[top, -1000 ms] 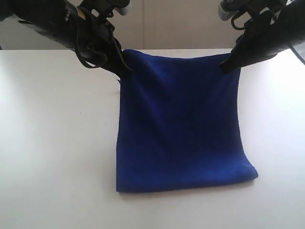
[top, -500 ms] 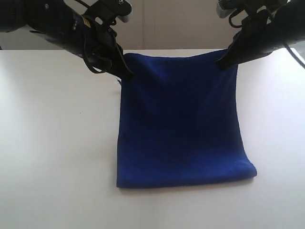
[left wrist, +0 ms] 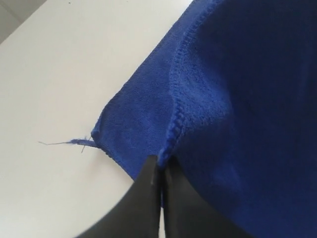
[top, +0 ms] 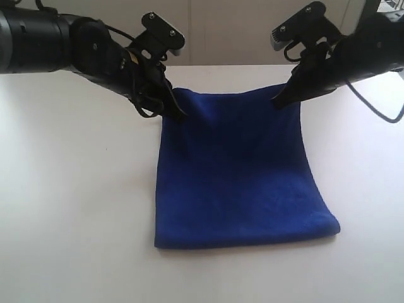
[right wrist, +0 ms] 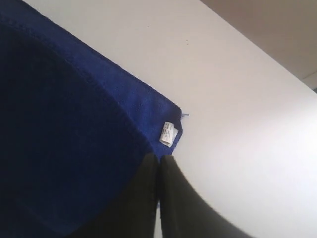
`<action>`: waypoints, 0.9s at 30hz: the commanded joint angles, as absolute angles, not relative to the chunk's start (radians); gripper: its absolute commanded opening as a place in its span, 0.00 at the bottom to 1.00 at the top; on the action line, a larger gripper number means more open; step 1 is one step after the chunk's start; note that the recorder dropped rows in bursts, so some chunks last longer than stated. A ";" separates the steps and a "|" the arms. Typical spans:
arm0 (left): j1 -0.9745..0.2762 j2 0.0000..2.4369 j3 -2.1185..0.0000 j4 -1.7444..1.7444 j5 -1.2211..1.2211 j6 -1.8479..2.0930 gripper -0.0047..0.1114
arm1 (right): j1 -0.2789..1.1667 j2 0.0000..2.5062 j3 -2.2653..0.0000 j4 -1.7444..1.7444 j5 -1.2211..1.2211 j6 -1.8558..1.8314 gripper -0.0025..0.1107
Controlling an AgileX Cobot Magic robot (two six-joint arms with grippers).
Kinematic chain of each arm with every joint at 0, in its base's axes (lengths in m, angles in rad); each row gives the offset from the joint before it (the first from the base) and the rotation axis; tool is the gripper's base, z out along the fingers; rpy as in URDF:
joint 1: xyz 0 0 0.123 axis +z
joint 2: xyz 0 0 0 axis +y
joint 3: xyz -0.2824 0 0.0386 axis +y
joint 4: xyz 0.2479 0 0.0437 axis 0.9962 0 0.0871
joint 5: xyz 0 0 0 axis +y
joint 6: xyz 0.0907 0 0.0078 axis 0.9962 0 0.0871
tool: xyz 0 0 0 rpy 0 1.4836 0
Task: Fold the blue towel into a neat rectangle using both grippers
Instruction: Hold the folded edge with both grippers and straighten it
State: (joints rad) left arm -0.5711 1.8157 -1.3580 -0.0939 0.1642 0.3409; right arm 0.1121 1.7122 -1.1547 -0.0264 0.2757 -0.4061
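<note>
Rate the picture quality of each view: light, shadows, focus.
Exterior view: bright even light washes the table nearly white; the blue towel reads dark, with a faint shadow along its near edge. Left wrist view: towel stitching sharp, the left gripper blurred. Right wrist view: cloth very dark in shade, white tag sharp but unreadable, right gripper blurred.

Blue towel (top: 240,177): fuzzy cloth. Table (top: 76,208): smooth, matt.

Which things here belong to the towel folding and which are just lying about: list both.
Job:
blue towel
left gripper, shut on a towel corner
right gripper, shut on another towel corner

Just there:
white table
wall behind
</note>
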 commanded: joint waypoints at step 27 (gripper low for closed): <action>-0.524 1.909 -1.364 -0.103 -0.079 0.283 0.04 | 0.040 1.770 -1.166 -0.032 0.112 -0.355 0.02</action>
